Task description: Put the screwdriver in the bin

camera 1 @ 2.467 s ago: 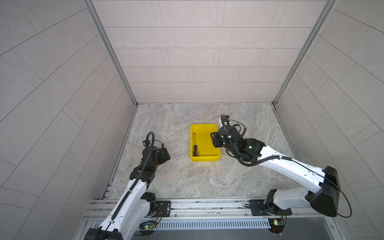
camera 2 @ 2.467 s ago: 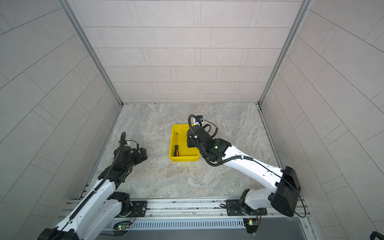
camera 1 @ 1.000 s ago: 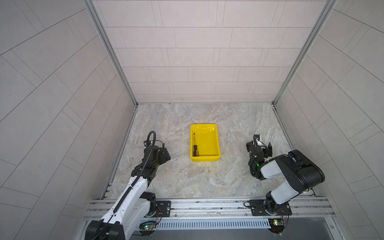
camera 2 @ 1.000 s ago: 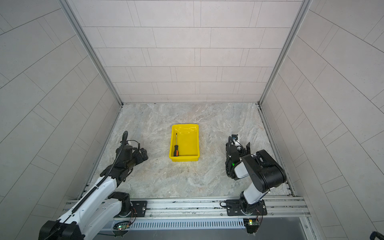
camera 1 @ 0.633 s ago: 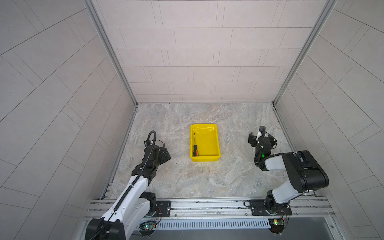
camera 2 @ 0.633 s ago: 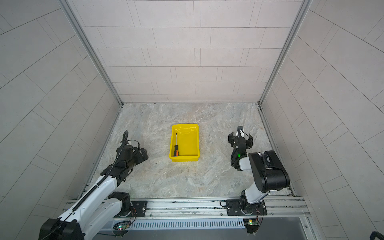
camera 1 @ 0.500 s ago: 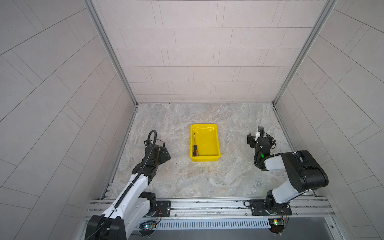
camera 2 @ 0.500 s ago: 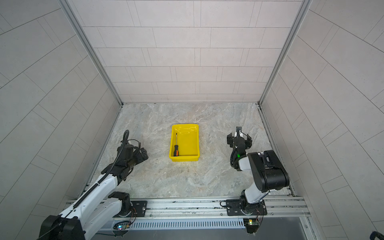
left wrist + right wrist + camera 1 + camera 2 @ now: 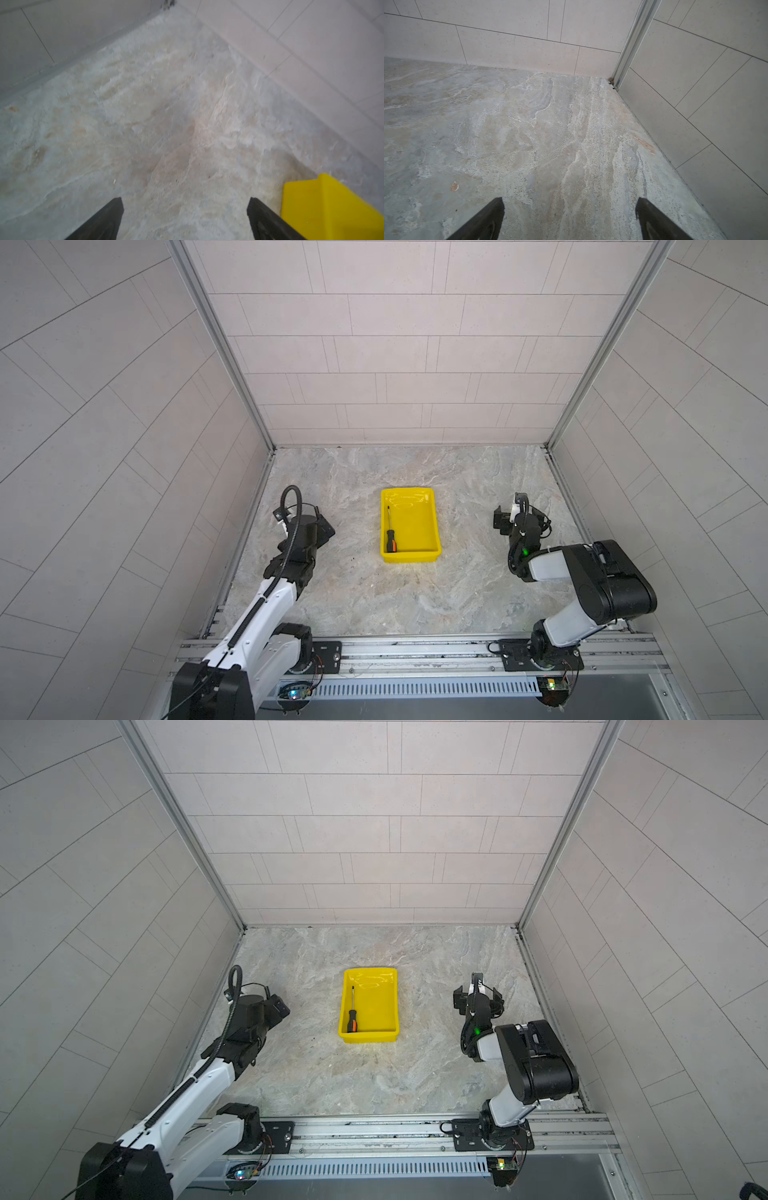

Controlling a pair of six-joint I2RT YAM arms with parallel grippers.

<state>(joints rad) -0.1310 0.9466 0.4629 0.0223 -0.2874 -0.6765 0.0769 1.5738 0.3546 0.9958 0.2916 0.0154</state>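
Gaping wide, left pincer (image 9: pixel 185 204) and right pincer (image 9: pixel 570 203) flank the bin (image 9: pixel 409 558) holding the screwdriver (image 9: pixel 390 533).

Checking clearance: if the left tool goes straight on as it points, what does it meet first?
Likely the bare tabletop: the left tool seems tilted down toward it. The bin sits beside that line, not in it; depth is unclear.

You have a grey-beige marbled tabletop (image 9: pixel 415 597) boxed in by pale tiled walls (image 9: pixel 407 352) with metal corner posts (image 9: pixel 220 344), and along its near edge you see a metal rail (image 9: pixel 415 651) above a slotted grille (image 9: pixel 415 689)
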